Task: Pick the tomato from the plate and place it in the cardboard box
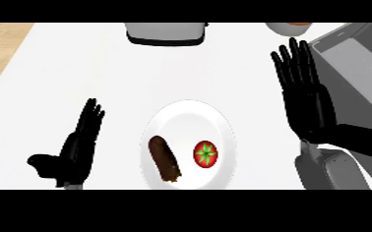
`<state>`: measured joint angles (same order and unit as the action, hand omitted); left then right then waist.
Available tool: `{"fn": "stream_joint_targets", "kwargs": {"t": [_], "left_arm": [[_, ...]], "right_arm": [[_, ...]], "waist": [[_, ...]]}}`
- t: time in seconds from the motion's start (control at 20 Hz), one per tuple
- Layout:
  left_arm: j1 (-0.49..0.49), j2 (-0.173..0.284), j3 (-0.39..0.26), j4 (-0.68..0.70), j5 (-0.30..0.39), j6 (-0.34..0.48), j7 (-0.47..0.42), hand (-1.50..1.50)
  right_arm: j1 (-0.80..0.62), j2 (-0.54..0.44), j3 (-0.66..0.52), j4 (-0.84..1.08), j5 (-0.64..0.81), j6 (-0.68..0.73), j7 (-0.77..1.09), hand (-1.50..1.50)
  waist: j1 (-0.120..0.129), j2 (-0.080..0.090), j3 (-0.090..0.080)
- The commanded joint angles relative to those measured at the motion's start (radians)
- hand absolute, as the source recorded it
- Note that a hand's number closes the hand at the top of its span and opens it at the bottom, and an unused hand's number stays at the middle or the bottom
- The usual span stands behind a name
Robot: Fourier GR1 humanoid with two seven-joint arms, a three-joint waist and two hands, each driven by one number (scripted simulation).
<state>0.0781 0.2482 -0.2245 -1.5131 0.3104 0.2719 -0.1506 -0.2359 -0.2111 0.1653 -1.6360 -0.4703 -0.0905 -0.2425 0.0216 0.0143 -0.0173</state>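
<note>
On the white table (87, 69), a white plate (181, 115) carries a red tomato (205, 153) at its right side and a brown elongated food item (166, 159) just left of it, apart. A white-and-black appliance (166, 33) stands at the far edge. My right robot hand (305, 98), fingers straight and spread, is right of the plate, clear of the tomato. My left robot hand (80, 145) rests open, left of the plate.
</note>
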Motion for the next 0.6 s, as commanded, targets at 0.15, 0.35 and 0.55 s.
{"fn": "stream_joint_targets", "kwargs": {"t": [0.15, 0.35, 0.55], "left_arm": [[0.005, 0.101, 0.085, -0.059, 0.032, -0.029, 0.1, 0.0], [-0.003, 0.161, 0.126, -0.07, 0.082, -0.068, 0.168, 0.0], [-0.044, 0.244, 0.2, -0.08, 0.163, -0.148, 0.252, 0.0]], "right_arm": [[0.097, -0.054, 0.097, -0.11, 0.184, -0.18, 0.211, -1.5], [0.154, -0.116, 0.004, -0.062, 0.436, -0.441, 0.144, -1.5], [0.286, -0.016, 0.201, -0.255, 0.621, -0.552, 0.029, -1.5]], "waist": [[-0.029, -0.021, 0.016], [-0.077, -0.035, 0.013], [-0.047, -0.026, 0.015]]}}
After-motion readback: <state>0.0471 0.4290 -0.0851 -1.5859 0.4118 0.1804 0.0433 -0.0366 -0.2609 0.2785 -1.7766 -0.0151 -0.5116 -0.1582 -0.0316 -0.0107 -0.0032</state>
